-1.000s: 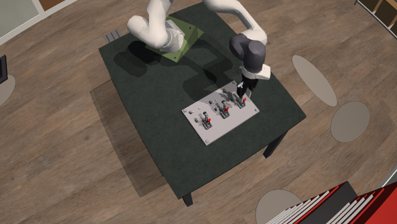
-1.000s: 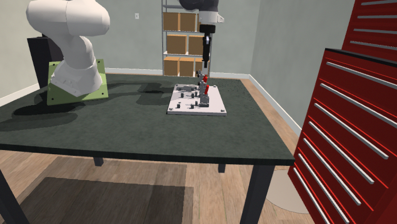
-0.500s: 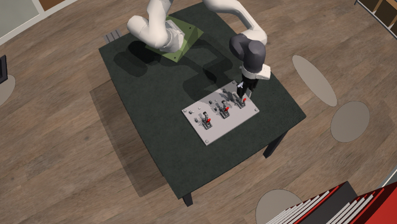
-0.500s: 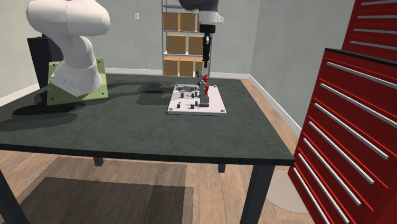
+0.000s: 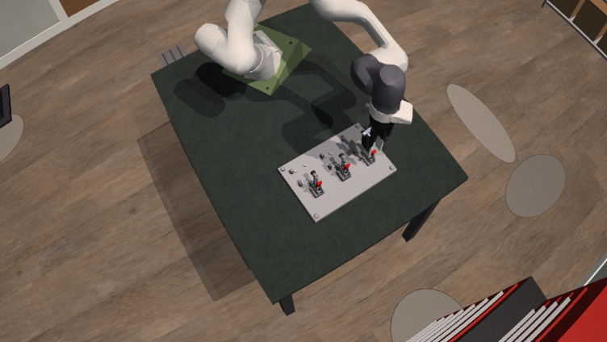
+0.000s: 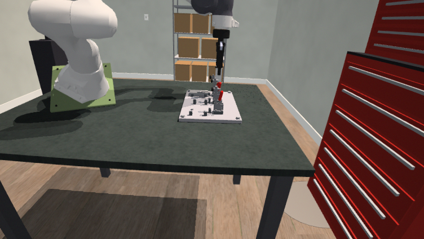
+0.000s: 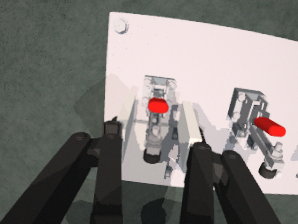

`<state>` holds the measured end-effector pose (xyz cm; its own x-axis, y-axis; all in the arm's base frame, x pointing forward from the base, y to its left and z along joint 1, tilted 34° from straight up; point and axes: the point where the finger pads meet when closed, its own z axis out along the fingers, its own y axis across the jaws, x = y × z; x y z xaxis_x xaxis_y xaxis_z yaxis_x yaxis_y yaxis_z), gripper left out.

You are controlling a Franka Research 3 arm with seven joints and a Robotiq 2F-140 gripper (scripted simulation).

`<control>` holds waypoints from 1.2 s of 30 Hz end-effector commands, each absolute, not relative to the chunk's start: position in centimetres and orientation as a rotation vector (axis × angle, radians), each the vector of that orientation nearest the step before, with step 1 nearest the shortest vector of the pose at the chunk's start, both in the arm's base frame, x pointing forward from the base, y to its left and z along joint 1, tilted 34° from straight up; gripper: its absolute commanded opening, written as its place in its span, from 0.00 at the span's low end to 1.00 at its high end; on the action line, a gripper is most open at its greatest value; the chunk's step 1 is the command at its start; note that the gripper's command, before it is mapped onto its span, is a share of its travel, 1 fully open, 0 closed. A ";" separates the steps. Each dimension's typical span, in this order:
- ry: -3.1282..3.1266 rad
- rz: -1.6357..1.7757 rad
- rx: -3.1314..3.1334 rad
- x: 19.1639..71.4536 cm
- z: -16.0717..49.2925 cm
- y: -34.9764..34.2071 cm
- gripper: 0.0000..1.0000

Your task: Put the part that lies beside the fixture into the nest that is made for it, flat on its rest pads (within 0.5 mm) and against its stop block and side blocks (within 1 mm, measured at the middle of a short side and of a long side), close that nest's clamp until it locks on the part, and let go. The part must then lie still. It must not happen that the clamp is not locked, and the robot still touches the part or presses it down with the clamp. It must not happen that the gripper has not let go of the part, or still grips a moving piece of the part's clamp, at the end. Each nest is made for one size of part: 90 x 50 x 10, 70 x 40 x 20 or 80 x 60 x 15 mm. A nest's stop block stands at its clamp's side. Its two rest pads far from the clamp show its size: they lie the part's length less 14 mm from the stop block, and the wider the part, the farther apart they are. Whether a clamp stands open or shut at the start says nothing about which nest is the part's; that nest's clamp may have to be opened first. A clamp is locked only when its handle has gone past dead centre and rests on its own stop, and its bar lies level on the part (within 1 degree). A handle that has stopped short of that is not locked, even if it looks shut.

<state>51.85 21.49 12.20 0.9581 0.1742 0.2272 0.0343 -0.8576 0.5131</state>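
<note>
Evidently, the step in hand is the closing of the clamp at the fixture's far end, with the part probably already laid in its nest. The fixture plate (image 5: pixel 340 193) (image 6: pixel 228 111) (image 7: pixel 200 60) rests on the bench (image 5: pixel 237 178) (image 6: pixel 133 133) (image 7: pixel 45 65), its far clamp nearest the bench's right edge in the top view. The part (image 6: pixel 198 92) appears as a low grey slab at that end; its contact with pads and blocks cannot be judged, and in the top view it cannot be told from shadow.

The claw (image 5: pixel 374 148) (image 6: pixel 219 74) (image 7: pixel 157 111) is partly open, well short of full spread, and has hold of nothing; its pale fingers stand either side of the red handle (image 5: pixel 373 152) (image 6: pixel 219 84) (image 7: pixel 158 105).

Locking cannot be confirmed. The next move, as judged here, calls for keeping the handle centred between the fingers and driving it past dead centre onto its stop, then withdrawing clear. A stroke halted early would leave the clamp merely looking shut; sideways contact could shift the part.

My hand (image 5: pixel 374 148) (image 6: pixel 219 76) (image 7: pixel 157 111) has dropped slightly, its fingertips now lower around the end clamp (image 5: pixel 368 158) (image 6: pixel 215 80) (image 7: pixel 154 131).
</note>
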 end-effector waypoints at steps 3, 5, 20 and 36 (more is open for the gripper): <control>0.154 0.371 2.584 52.5 11.0 20.8 0.28; 0.154 0.371 2.584 52.7 10.6 20.5 0.28; 0.154 0.371 2.584 52.8 10.1 20.3 0.28; 0.154 0.371 2.584 52.8 10.1 20.3 0.00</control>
